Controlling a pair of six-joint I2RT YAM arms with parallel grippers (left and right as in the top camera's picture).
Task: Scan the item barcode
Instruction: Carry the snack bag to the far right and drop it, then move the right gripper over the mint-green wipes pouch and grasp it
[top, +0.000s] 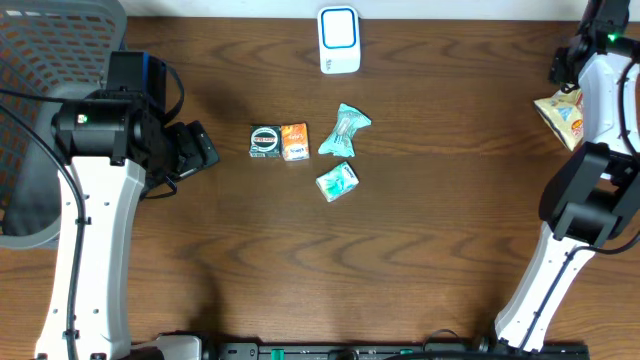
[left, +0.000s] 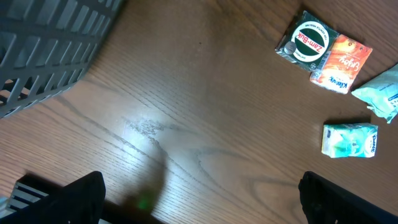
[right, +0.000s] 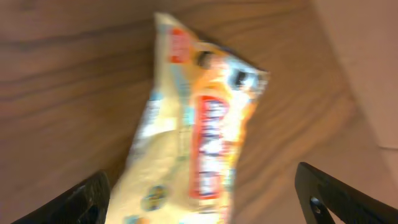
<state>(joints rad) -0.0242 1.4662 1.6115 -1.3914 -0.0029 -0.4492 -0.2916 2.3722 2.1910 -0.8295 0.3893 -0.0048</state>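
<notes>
The item, a yellow and orange snack packet (top: 560, 114), lies at the table's far right edge beside my right arm. In the right wrist view the packet (right: 199, 124) is blurred and fills the space between the spread fingertips (right: 93, 196). My right gripper (right: 205, 202) is open and the far finger stands well clear of the packet. A white barcode scanner (top: 339, 40) stands at the back centre. My left gripper (top: 198, 148) is open over bare wood at the left, nothing between its fingers (left: 74, 199).
A green Zam-Buk box (top: 265, 141), an orange box (top: 295, 141), a teal wrapper (top: 345, 130) and a teal tissue pack (top: 337, 182) lie mid-table. A grey slatted basket (top: 40, 40) stands at the back left.
</notes>
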